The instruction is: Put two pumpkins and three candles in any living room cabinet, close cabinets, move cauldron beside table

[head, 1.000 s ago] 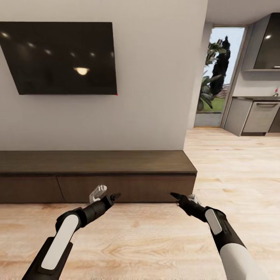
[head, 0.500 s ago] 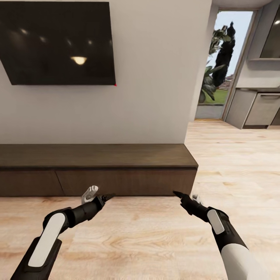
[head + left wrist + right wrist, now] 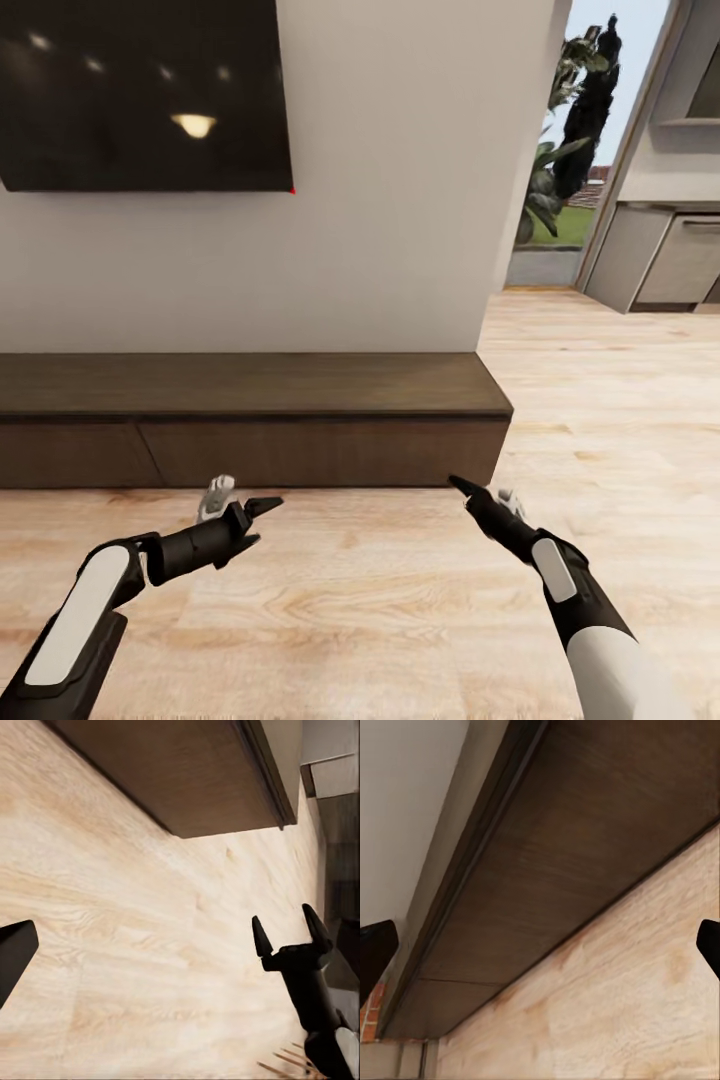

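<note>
The cabinet (image 3: pixel 250 420) is a long, low dark-brown unit along the white wall, its flat drawer fronts all flush and closed. Its end corner appears in the left wrist view (image 3: pixel 202 772) and its front in the right wrist view (image 3: pixel 585 870). My left gripper (image 3: pixel 258 520) hovers over the floor just in front of it, fingers apart and empty. My right gripper (image 3: pixel 458 487) points at the cabinet's right end, also open and empty; the left wrist view shows the right gripper (image 3: pixel 291 934) with its fingers spread. The pumpkins, candles and cauldron are out of view.
A large dark TV (image 3: pixel 140 95) hangs on the wall above the cabinet. Pale wood floor (image 3: pixel 360 600) stretches in front and to the right. Past the wall's corner, a glass door (image 3: pixel 570 150) and grey kitchen cupboards (image 3: pixel 670 260) stand at the far right.
The whole view has shifted, so the camera has moved closer to the cabinet. My left arm has drawn back toward the left, and its fingers now look more spread.
</note>
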`<state>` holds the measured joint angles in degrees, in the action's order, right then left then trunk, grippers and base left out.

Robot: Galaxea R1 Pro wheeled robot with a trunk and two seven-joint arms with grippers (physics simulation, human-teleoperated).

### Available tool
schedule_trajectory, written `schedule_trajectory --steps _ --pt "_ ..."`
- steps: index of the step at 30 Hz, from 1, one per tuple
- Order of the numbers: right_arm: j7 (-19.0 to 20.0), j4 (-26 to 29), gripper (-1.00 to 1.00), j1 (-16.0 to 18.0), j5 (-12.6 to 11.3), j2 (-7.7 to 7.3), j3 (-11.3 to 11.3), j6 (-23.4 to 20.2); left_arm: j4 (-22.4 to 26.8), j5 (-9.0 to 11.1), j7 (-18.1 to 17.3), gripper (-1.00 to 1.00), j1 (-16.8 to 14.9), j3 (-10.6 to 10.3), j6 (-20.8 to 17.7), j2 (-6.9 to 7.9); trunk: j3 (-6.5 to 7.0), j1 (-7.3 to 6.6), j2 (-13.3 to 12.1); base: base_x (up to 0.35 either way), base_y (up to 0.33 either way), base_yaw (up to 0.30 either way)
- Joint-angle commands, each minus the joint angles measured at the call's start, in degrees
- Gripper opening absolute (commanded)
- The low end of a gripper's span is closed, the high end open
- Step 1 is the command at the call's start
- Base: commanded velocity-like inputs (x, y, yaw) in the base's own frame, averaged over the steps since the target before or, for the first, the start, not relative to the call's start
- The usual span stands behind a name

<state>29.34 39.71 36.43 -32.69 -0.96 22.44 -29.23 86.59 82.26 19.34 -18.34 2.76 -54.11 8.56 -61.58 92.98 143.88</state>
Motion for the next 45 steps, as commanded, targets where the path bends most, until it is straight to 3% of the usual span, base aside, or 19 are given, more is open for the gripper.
schedule_trajectory --steps 1,4,9,12,15,19,26,41,45 --pt "1.8 0.0 1.0 0.0 -0.7 0.01 0.2 -0.1 0.1 2.1 0.6 1.0 0.0 0.0 -0.5 0.39 -0.28 0.01 0.0 0.0 0.0 0.0" --pt "5.7 -0.1 1.0 0.0 -1.3 -0.09 0.3 0.2 0.1 4.4 0.5 1.0 0.0 -0.1 -2.1 0.85 -0.95 0.09 0.1 0.0 0.0 0.0" --pt "7.2 -0.1 1.0 0.0 -1.5 -0.03 0.5 0.3 0.2 6.6 0.5 1.0 -0.1 -0.3 -2.9 1.3 -2.05 0.22 0.1 0.0 0.0 0.0" --pt "7.3 -0.1 1.0 0.0 -1.5 -0.05 0.5 0.1 0.3 9.3 0.5 1.0 -0.1 -0.9 -3.1 3.23 -2.72 0.29 0.2 0.0 0.0 0.0" --pt "8.6 0.0 1.0 0.0 -1.5 -0.1 0.5 0.0 0.3 13.8 0.5 1.0 -0.1 -2.6 -3.1 5.29 -3.38 0.37 0.2 0.0 0.0 0.0" --pt "11.5 0.0 1.0 0.0 -1.5 0.0 0.5 0.3 0.3 16.8 0.5 1.0 -0.1 -3.6 -3.1 6.76 -4.27 0.47 0.3 0.0 0.0 0.0" --pt "13.6 0.0 1.0 0.0 -1.4 0.15 0.5 0.4 0.9 17.7 0.5 1.0 -0.1 -4.7 -3.1 7.15 -5.82 0.66 0.4 0.0 0.0 0.0" --pt "13.6 0.0 1.0 0.0 -1.4 0.21 0.4 0.4 1.1 18.0 0.5 1.0 -0.1 -5.0 -3.1 7.22 -9.14 1.04 0.6 0.0 0.0 0.0" --pt "13.4 0.0 1.0 0.0 -1.4 0.18 0.4 0.4 1.8 20.2 0.4 1.0 -0.1 -5.7 -3.2 7.3 -10.03 1.15 0.6 0.0 0.0 0.0"
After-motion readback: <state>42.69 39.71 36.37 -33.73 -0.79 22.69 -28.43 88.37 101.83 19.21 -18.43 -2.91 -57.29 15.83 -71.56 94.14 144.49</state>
